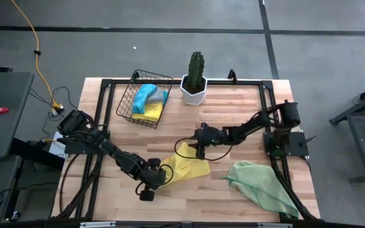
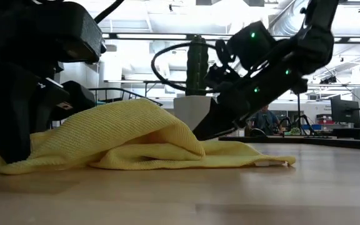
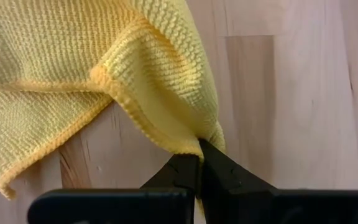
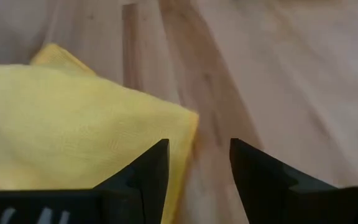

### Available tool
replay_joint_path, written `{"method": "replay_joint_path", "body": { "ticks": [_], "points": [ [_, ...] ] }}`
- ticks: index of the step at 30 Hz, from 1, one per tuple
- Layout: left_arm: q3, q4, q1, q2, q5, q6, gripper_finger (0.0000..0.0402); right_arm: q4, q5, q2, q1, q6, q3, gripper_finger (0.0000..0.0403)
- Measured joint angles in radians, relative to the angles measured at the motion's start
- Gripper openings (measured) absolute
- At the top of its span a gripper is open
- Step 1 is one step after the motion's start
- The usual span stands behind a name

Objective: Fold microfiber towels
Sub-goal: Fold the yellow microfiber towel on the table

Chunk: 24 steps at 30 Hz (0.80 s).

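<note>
With one corner of the yellow towel pinched in the closed left hand, its far edge could be missed by the open right hand straddling it, leaving the fold skewed.

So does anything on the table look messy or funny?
Yes. The pale green towel lies crumpled at the table's corner, partly hanging off the edge. The yellow towel is bunched up, not flat, pinched by the left gripper.

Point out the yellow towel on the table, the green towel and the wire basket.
yellow towel (image 1: 192, 167), high view, its flat middle.
green towel (image 1: 262, 183), high view, its centre.
wire basket (image 1: 125, 100), high view, its left wall.
</note>
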<state>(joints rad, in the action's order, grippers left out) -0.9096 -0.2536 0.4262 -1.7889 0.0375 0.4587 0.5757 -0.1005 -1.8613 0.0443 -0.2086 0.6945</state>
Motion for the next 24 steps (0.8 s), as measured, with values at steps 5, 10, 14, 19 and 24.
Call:
{"method": "replay_joint_path", "body": {
  "ticks": [5, 10, 14, 19, 24],
  "points": [
    [0.0, 0.003, 0.001, 0.0, 0.003, -0.002, 0.0, 0.105, 0.138, -0.064, -0.025, -0.053, 0.0, 0.0161],
    [0.0, 0.009, 0.001, 0.0, 0.015, -0.006, 0.0, 0.158, 0.163, -0.11, -0.024, -0.06, 0.005, 0.0161],
    [0.0, 0.013, 0.001, 0.0, 0.02, -0.006, 0.0, 0.168, 0.169, -0.142, -0.024, -0.054, 0.031, 0.0157],
    [-0.001, 0.009, 0.0, 0.0, 0.02, -0.009, 0.0, 0.153, 0.172, -0.151, -0.025, -0.046, 0.058, 0.0096],
    [-0.001, -0.073, -0.001, 0.027, 0.031, -0.006, 0.0, 0.146, 0.173, -0.114, -0.023, -0.031, 0.062, 0.0013]
  ]
}}
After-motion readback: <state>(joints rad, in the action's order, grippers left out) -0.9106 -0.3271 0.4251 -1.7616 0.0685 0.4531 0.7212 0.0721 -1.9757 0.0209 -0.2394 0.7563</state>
